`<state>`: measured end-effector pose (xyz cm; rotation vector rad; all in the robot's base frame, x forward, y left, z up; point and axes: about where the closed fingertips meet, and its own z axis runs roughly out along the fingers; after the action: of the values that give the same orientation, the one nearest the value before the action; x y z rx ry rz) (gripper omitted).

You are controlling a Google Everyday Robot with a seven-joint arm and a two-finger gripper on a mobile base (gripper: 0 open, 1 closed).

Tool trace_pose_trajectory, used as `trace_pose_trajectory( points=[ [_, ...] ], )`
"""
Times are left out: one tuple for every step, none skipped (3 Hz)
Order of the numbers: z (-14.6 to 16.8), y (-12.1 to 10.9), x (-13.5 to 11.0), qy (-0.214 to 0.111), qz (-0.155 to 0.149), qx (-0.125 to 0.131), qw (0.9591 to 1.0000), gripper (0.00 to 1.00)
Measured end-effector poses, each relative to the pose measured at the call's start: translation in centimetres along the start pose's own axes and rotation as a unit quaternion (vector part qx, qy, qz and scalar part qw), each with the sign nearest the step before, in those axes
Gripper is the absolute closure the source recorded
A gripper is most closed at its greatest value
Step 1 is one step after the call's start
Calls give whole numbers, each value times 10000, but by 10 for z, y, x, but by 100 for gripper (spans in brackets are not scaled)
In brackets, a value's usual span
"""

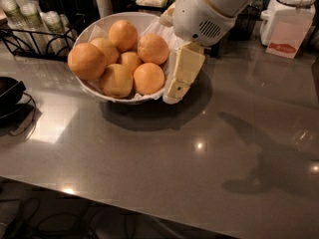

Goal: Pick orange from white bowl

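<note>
The white bowl (133, 16), lined with crinkled white paper, stands at the back left of the grey counter. It holds several oranges. The largest, deep orange one (86, 60) lies at the bowl's left edge, with smaller, paler ones beside it. My gripper (175, 89) hangs from the white arm and points down and left. It is above the bowl's right rim, over the bowl's right side. It is next to the front right orange (148, 78) and about a bowl's width from the largest one. It holds nothing that I can see.
A black wire rack with cups (31, 28) stands behind the bowl on the left. A black dish (9, 91) sits at the left edge. A white container with a red label (288, 20) stands at the back right. The counter's front edge runs along the bottom.
</note>
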<state>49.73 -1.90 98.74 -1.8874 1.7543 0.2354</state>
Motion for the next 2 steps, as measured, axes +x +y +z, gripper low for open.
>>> trace_pose_trajectory(
  points=[
    [0,0,0,-1,1,1,10000,0],
    [10,-5,2,-139,127,66,9998,0]
  ],
)
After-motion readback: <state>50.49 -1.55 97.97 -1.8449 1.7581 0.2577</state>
